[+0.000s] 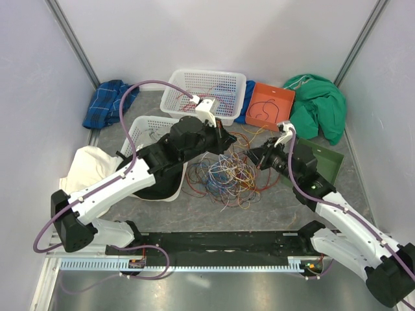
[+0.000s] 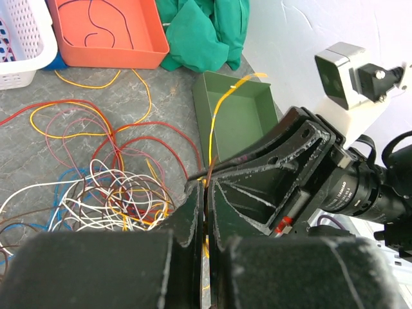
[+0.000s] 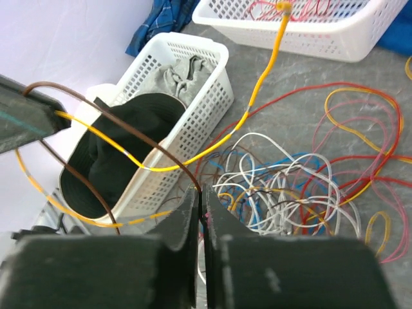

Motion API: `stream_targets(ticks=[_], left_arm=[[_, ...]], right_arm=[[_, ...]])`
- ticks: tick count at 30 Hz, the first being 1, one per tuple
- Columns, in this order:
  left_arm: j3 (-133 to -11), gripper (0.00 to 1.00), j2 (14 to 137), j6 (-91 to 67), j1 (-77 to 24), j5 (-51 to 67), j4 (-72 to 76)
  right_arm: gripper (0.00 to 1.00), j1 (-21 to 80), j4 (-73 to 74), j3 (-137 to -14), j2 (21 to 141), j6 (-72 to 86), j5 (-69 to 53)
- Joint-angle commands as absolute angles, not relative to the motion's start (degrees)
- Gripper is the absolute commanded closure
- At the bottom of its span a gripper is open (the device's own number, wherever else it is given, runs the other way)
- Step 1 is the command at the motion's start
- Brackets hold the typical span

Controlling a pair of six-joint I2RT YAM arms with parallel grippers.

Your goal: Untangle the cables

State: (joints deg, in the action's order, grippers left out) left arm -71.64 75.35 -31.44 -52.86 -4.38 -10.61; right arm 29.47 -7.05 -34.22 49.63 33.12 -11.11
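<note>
Cables (image 1: 224, 173) lay in a loose, many-coloured heap on the grey table (image 1: 214, 217), midway between my two arms. Red and yellow loops trailed out toward the orange tray (image 2: 96, 59), which itself held a few dark strands.

On my left wrist feed the left gripper (image 2: 205, 193) had its fingers pressed together on the yellow cable (image 2: 215, 112). That cable ran through the narrow slit between them and arched up in front of the green tray (image 2: 241, 122).

The right gripper (image 3: 201, 193) was likewise closed, nipping the brown cable (image 3: 122, 125) at its tips. From there the strand curved up and away to the left gripper at the frame's left edge.

The two claws sat tip to tip, just beside each other and lifted off the heap. Behind them I saw a white basket (image 3: 193, 122) with red cables in it.
</note>
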Motion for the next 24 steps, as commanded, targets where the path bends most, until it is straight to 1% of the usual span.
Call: stream_targets(ticks=[1, 2, 4, 5, 6, 7, 9, 13, 15, 17, 20, 21, 24], left_arm=[[-71.02, 0.81, 71.99, -29.79, -53.0, -8.34, -9.32], [-69.97, 0.6, 71.46, -29.88, -53.0, -9.31, -9.4], [-68.91, 0.4, 70.23, -30.06, -53.0, -11.94, -9.32], [-67.95, 0.16, 69.88, -30.32, -53.0, -12.82, -9.32], [-67.33, 0.03, 69.53, -30.84, -52.91, -14.66, -9.58], [-66.37, 0.0, 68.91, -31.2, -53.0, -15.46, -9.67], [-65.66, 0.0, 68.21, -32.69, -52.91, -19.22, -10.98], [-61.98, 0.0, 65.75, -35.33, -52.82, -25.04, -12.04], [-60.13, 0.0, 63.99, -37.0, -52.74, -27.33, -11.87], [-57.23, 0.01, 62.33, -37.27, -52.82, -27.42, -10.38], [-53.18, 0.0, 61.09, -37.88, -52.73, -26.55, -6.87], [-52.13, 0.0, 60.39, -37.79, -52.73, -24.98, -5.64], [-47.56, 0.0, 59.24, -37.09, -52.73, -20.77, 1.91]], right_arm=[[1.0, 29.71, -6.34, -38.05, 45.01, 32.78, -8.8], [1.0, 29.71, -5.46, -38.93, 42.82, 32.52, -8.18], [1.0, 29.71, -1.26, -42.51, 41.31, 31.56, -5.99], [1.0, 29.71, -0.19, -44.11, 40.96, 31.2, -5.19], [1.0, 29.71, 4.7, -45.86, 40.96, 30.85, -4.32], [1.0, 29.71, 6.75, -49.36, 41.31, 30.07, -2.74], [1.0, 29.71, 11.22, -53.85, 42.1, 29.53, -0.63], [1.0, 29.71, 15.11, -59.23, 42.89, 29.09, 7.53], [1.0, 29.71, 16.25, -62.64, 43.59, 29.09, 9.31], [1.0, 29.62, 16.61, -65.46, 45.52, 28.92, 10.89], [1.0, 29.71, 17.4, -73.28, 49.03, 28.48, 12.21], [1.0, 29.71, 18.1, -77.83, 50.09, 28.39, 12.13], [1.0, 29.71, 20.11, -84.35, 53.95, 28.65, 10.9]])
